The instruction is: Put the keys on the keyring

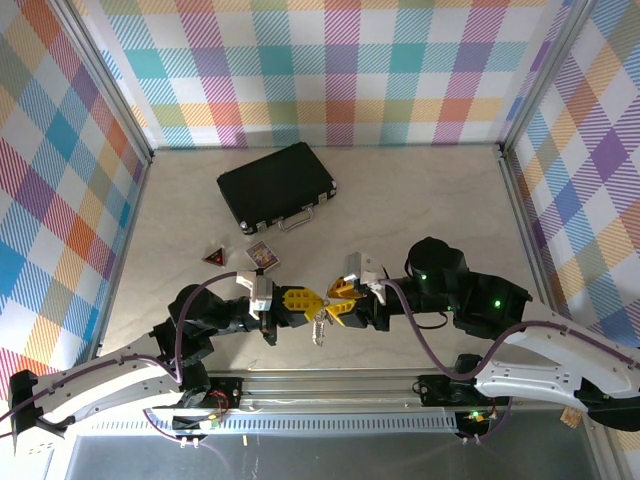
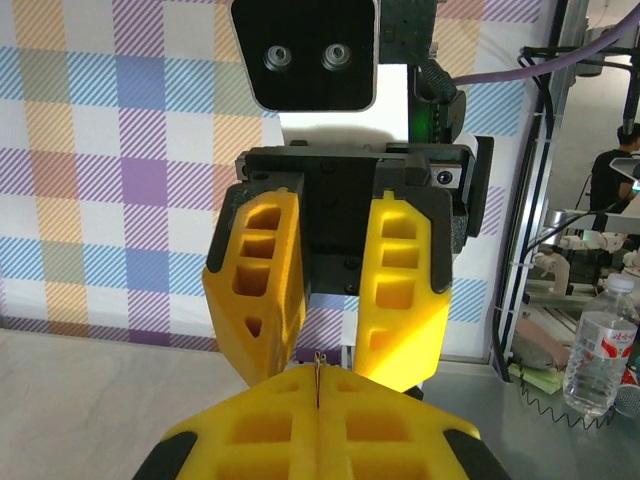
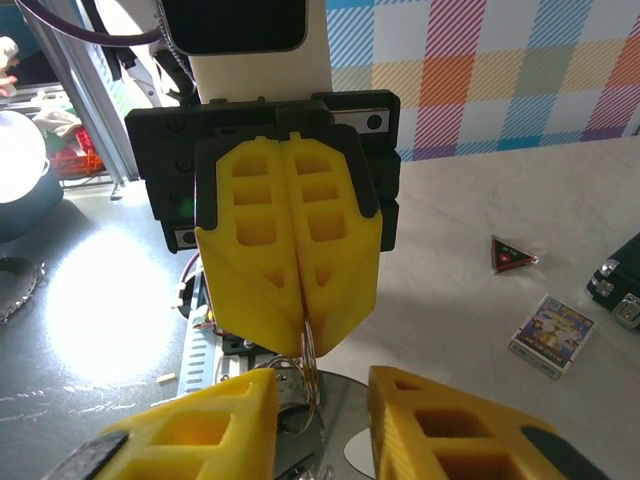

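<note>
The table is lit brightly and evenly; only soft shadows are cast. Strong glare is seen on the near metal sheet.

Plaid pastel walls (blue, orange, purple, green), black case, yellow fingers, beige marbled table, silvery keys, dark-red triangle.

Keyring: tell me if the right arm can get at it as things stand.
Probably yes. The keyring sticks out from the shut left gripper, and the right gripper faces it close by with its fingers apart. Nothing appears to lie between them.
</note>
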### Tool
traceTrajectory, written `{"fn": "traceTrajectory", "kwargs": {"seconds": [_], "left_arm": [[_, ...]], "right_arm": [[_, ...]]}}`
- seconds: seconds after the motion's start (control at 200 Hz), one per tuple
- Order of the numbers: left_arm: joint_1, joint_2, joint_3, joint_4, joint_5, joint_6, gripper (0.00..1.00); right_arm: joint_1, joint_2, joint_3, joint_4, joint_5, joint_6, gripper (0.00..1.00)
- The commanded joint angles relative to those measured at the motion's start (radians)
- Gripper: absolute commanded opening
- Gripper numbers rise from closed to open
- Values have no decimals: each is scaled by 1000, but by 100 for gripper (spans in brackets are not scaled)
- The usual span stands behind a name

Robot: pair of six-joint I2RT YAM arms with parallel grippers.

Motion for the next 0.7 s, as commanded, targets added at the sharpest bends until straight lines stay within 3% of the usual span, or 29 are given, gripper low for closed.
{"fn": "traceTrajectory", "kwargs": {"seconds": [0.0,0.255,0.345,0.44,0.525,0.695], "left_arm": [[-5,4,19,74,32,-11,0],[-5,4,20,50,30,-8,0],[-4,0,36,-4,28,5,0],[-5,-5,97,-168,-18,51,0],[-5,-14,152,-355,-79,123,11],[-4,-2,285,-694,-131,237,19]], "right_arm": [[-1,-1,-15,27,-16,1,23],[1,11,-8,11,-17,-14,0],[0,17,3,-14,-14,-26,0],[0,27,33,-72,-10,-61,0],[-1,53,82,-160,-7,-113,0],[-1,98,169,-290,-14,-177,0]]}}
